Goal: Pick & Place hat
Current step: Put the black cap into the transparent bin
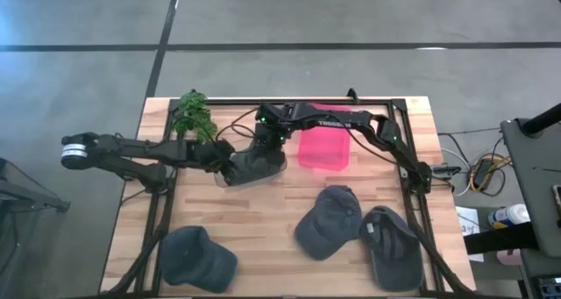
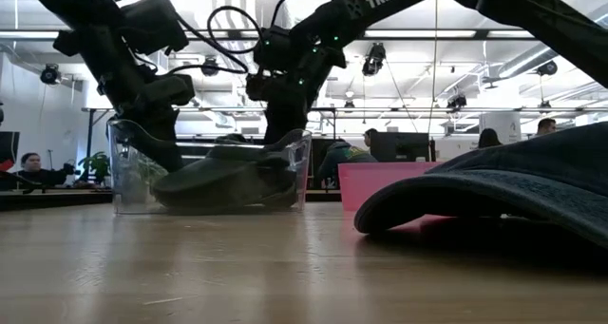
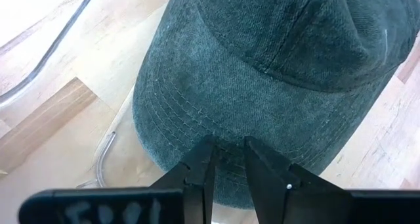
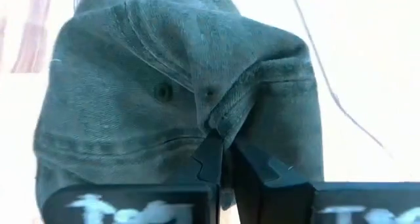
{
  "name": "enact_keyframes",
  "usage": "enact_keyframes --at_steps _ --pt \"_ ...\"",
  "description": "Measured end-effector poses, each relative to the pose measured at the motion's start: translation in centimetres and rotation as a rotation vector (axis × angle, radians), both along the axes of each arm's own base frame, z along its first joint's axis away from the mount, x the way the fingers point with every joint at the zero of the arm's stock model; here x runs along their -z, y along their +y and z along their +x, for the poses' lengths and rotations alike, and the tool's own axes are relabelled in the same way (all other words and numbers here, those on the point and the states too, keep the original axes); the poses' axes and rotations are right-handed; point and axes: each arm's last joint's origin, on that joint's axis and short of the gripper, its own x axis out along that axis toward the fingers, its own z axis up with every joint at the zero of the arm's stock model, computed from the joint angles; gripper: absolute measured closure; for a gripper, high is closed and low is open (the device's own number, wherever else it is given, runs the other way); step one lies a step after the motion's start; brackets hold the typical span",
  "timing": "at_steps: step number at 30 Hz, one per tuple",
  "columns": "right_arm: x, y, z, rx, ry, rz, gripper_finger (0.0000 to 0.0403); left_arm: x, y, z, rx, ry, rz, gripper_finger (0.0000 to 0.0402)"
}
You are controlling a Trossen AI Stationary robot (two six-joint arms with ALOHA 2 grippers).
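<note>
Only the right tool pinches the dark green corduroy cap point(image 1: 256, 165) in the clear plastic bin point(image 1: 223, 180) at the wooden counter's point(image 1: 263, 238) eleven o'clock: left tool point(image 3: 228, 159) part open over its brim, right tool point(image 4: 226, 159) gripping a crown fold, apparently to seat it.

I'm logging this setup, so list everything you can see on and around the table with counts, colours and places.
Hat in bin: one, dark grey, inside the clear bin, held by the right gripper.
Loose hats: three, dark grey, near table edge; one left, two right.
Clear bin: one, transparent, table centre.
Pink box: one, right of the bin.
Plant: one, green, far left.
People: several, in the room behind, low view.
Left gripper: part open over the hat's brim.
Right gripper: shut on a hat fold.
</note>
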Motion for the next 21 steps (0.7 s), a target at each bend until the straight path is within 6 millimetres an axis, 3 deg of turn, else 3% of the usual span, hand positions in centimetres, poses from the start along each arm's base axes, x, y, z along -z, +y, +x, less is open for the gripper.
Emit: enact_keyframes --at_steps 5,10,13,21 --pt "-3.0 -1.5 -0.8 0.008 -0.013 0.114 0.0392 0.0 0.0 0.0 0.012 0.002 0.01 0.0323" --pt "-6.4 -3.4 -2.0 0.07 -0.064 0.433 0.0393 -0.1 0.1 0.2 0.036 -0.004 0.052 0.0323" --pt "-7.2 -4.6 -2.5 0.126 -0.087 0.616 0.0392 -0.2 0.1 0.3 0.047 -0.026 0.063 0.0323" --pt "-7.5 -6.3 -2.9 0.228 -0.105 0.638 0.0349 0.0 0.2 0.3 0.034 -0.031 0.086 0.0323"
